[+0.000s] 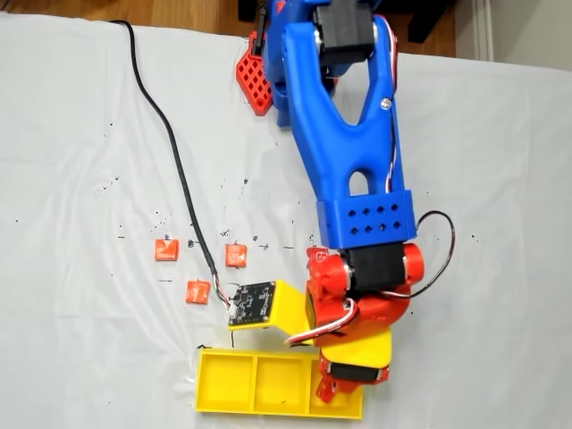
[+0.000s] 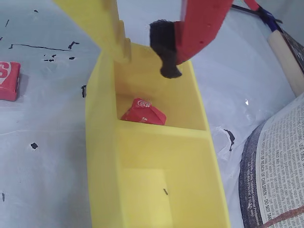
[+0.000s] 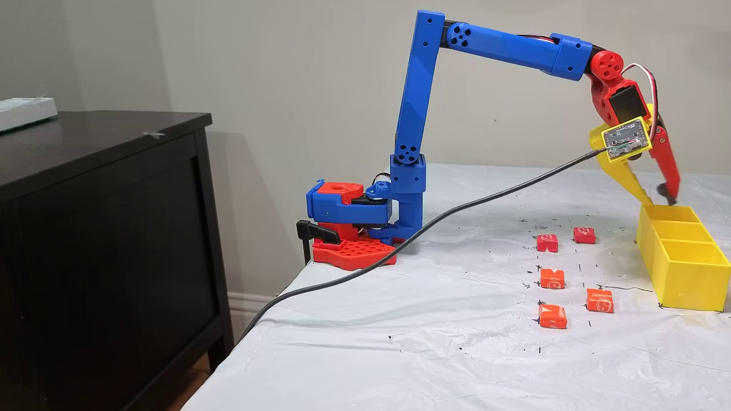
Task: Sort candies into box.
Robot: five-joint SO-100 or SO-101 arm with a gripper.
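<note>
A: Start closest to the camera on the wrist. What's there?

B: The box [image 2: 102, 156], a yellow tray running away from the lens. Its nearest compartment is bare. In the next compartment one red candy [image 2: 143, 112] lies tilted against the dividing wall.

A: And the gripper?

B: The gripper [image 2: 145, 57] hangs just above the far end of that compartment, its yellow finger [image 2: 102, 26] on the left and its red, black-tipped finger [image 2: 199, 23] on the right. They stand apart with nothing between them.

A: Anything outside the tray?

B: Another candy [image 2: 8, 80] sits on the white-covered tabletop [image 2: 42, 156] at the left edge, well apart from the box.

A: From the side?

B: In a fixed view five candies lie loose on the tabletop left of the box [image 3: 682, 265]: the nearest [image 3: 552, 315], then one [image 3: 599, 300], one [image 3: 552, 278], and the farthest two [image 3: 546, 242] [image 3: 584, 234]. The gripper [image 3: 659, 200] sits over the box's far end.

A: Beyond that?

B: The blue arm [image 3: 420, 97] rises from its red base [image 3: 354, 254], and a black cable [image 3: 400, 245] trails across the tabletop.
</note>
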